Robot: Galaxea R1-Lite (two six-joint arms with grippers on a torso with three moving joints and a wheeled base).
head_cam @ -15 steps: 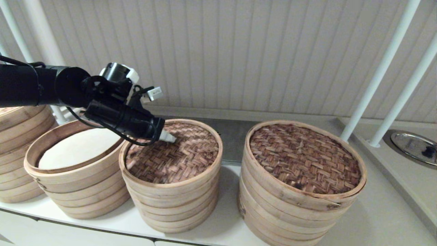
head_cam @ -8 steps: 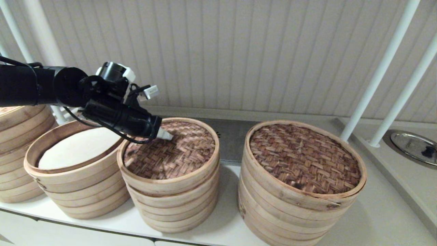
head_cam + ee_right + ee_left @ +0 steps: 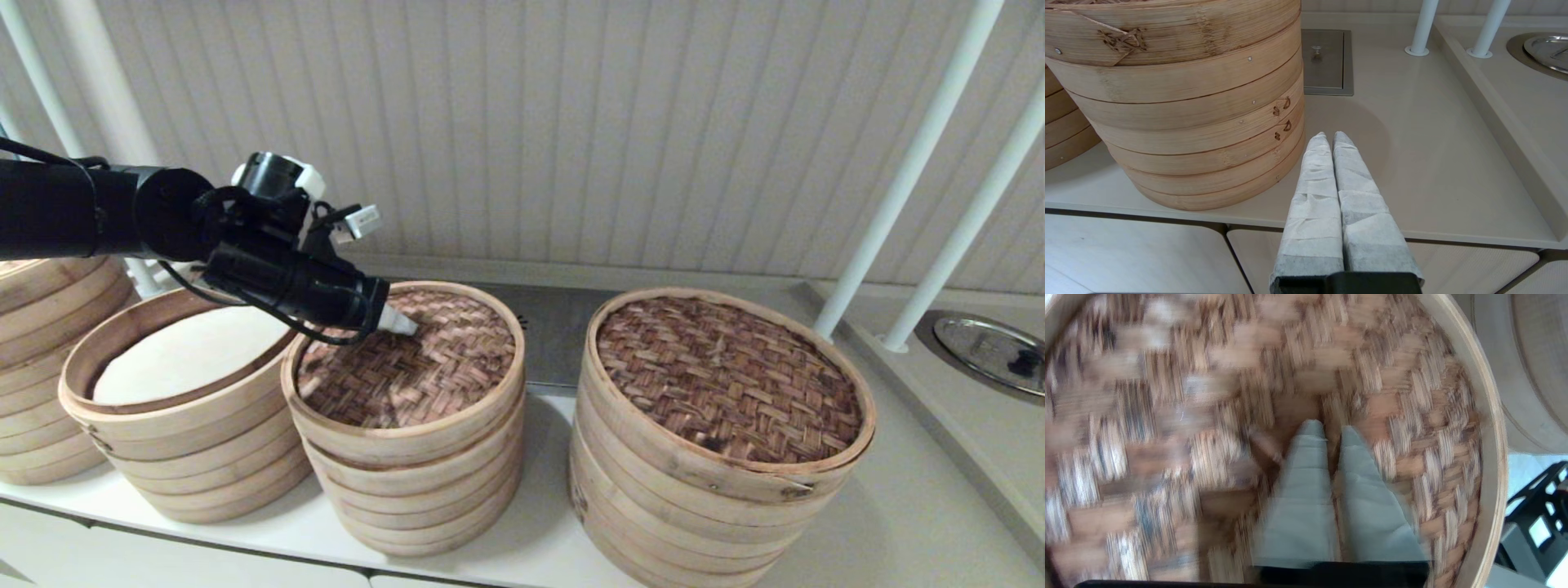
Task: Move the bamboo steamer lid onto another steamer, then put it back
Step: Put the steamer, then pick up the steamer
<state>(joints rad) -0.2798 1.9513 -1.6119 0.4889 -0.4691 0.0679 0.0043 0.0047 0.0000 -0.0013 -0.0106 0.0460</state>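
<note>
Far left, open steamer with white liner [image 3: 184, 359], lidless. Just beside it, left pincer [image 3: 1327, 435] slightly open at the small handle of the bamboo steamer lid [image 3: 408, 359], raised slightly off another steamer [image 3: 416, 482]. Best lifted straight, kept level, rim cleared before swinging leftward. Right pincer [image 3: 1329, 139] closed empty, parked low at the counter [image 3: 1412, 134] edge.

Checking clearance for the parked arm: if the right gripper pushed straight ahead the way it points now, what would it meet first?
The right gripper, fingers together, points forward over the bare beige counter. Going straight on, it would probably meet the back wall first, passing beside the widest steamer; depth is hard to judge.
</note>
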